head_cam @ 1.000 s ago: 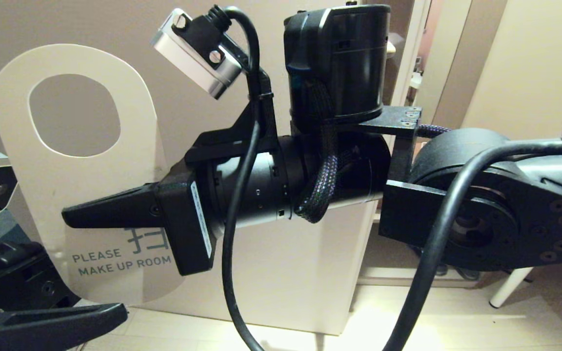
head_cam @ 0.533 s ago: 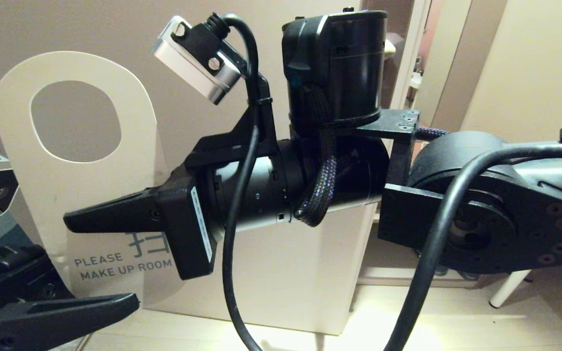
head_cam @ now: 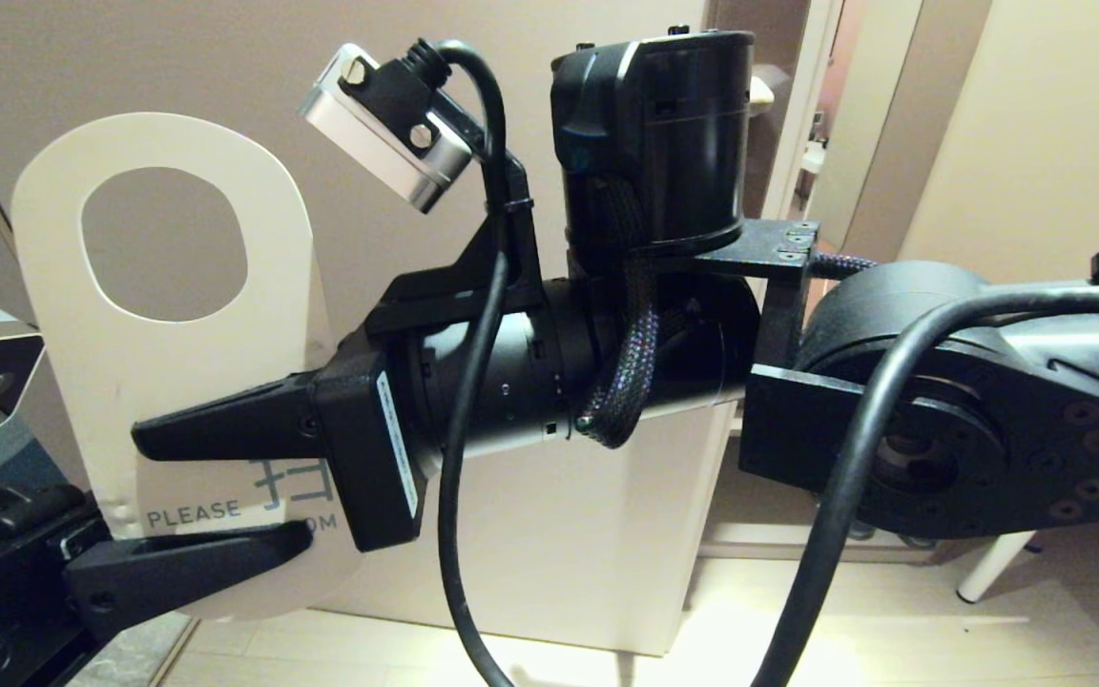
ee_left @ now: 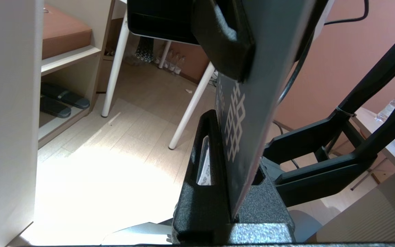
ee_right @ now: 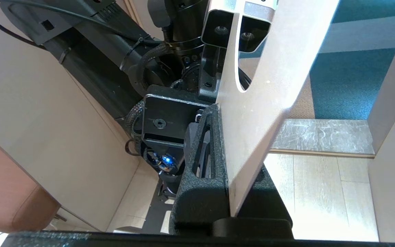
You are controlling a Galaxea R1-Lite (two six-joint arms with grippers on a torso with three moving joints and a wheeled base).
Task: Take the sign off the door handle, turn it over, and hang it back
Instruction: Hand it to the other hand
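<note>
The sign (head_cam: 144,358) is off the door and stands upright in the air, its white "PLEASE MAKE UP ROOM" side facing the head camera and its oval hole on top. My right gripper (head_cam: 154,434) is shut on its middle from the right. From below left, my left gripper (head_cam: 292,546) is shut on its lower end. The left wrist view shows the blue-grey side of the sign (ee_left: 249,103) clamped in the left gripper (ee_left: 233,144). The right wrist view shows the white sign (ee_right: 259,103) in the right gripper (ee_right: 235,137). Only a pale tip of what looks like the door handle (head_cam: 763,93) shows behind my right wrist.
A beige door fills the background, with a white panel (head_cam: 559,553) low behind my right arm. A white table leg (head_cam: 993,563) stands at the right. A shelf with slippers (ee_left: 60,99) is nearby. Teal carpet (ee_right: 348,79) lies beyond a stone threshold.
My left gripper has risen from the lower left and shut on the sign's lower end. The sign and my right gripper have shifted slightly right and down.
</note>
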